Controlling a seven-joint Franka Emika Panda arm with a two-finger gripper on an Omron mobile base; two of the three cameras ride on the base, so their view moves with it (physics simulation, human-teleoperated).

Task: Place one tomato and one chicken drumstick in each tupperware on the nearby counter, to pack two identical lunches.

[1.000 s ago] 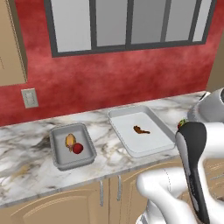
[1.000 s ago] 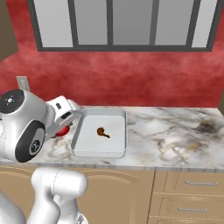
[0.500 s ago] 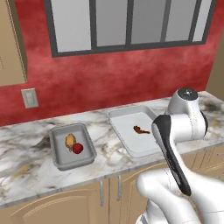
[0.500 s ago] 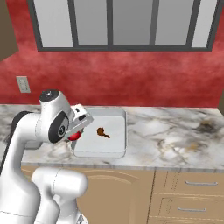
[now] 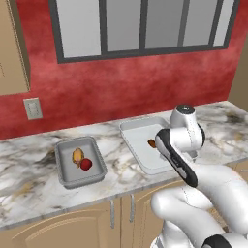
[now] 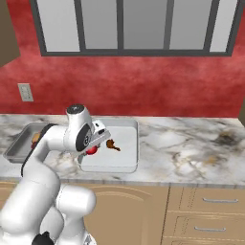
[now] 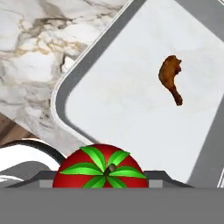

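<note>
A smooth, round, squashable tomato (image 7: 100, 168) is held across its middle in the gripper (image 6: 95, 146) above the tray (image 7: 131, 109), so a gentle hold is judged best.

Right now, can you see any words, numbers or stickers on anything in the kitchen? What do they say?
There are none to read.
The two tubs, the grey one and the white one, are plain.
The tomato in the pincer, the drumstick, the counter, the wall socket and the cabinet doors carry no label, brand or number either.
</note>
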